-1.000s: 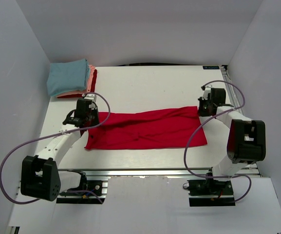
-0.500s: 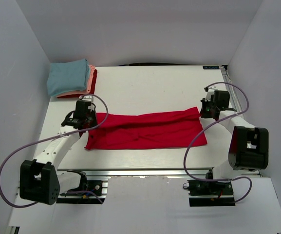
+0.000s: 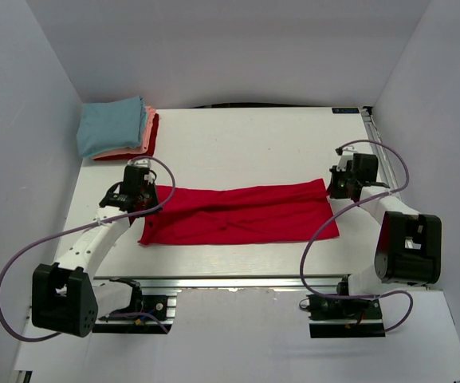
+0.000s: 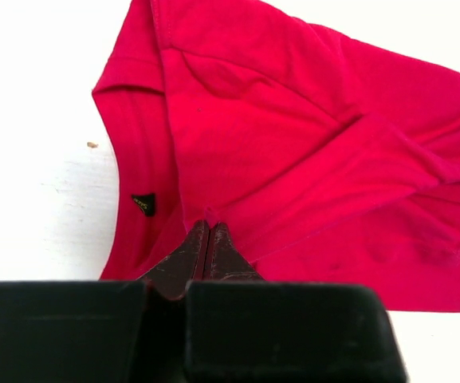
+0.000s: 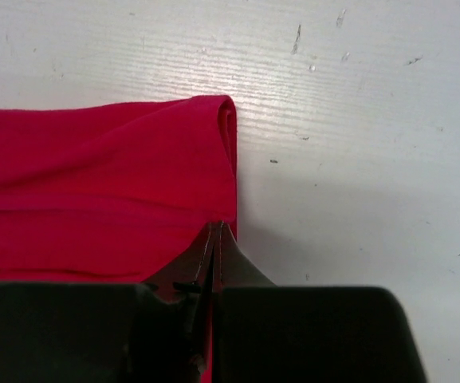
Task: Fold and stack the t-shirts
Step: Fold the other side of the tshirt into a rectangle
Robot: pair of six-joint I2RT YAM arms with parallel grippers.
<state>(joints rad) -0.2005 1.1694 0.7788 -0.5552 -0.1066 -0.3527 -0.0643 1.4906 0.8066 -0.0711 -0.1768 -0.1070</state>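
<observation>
Top external view has the red t-shirt [image 3: 245, 211] lying as a long folded band on the tabletop [image 3: 245, 144], the left gripper [image 3: 139, 194] at its left end, the right gripper [image 3: 337, 185] at its far right corner, and the folded stack [image 3: 118, 128] beyond its far left end. Each gripper is clenched on a thin pinch of the shirt. My worry: so shallow a bite may slip if the arms pull apart or lift unevenly, dropping an end and spoiling the fold. Only the wrist views reveal those grips; the left wrist view adds the black label [image 4: 143, 205] and loose creases, which the overhead view misses
</observation>
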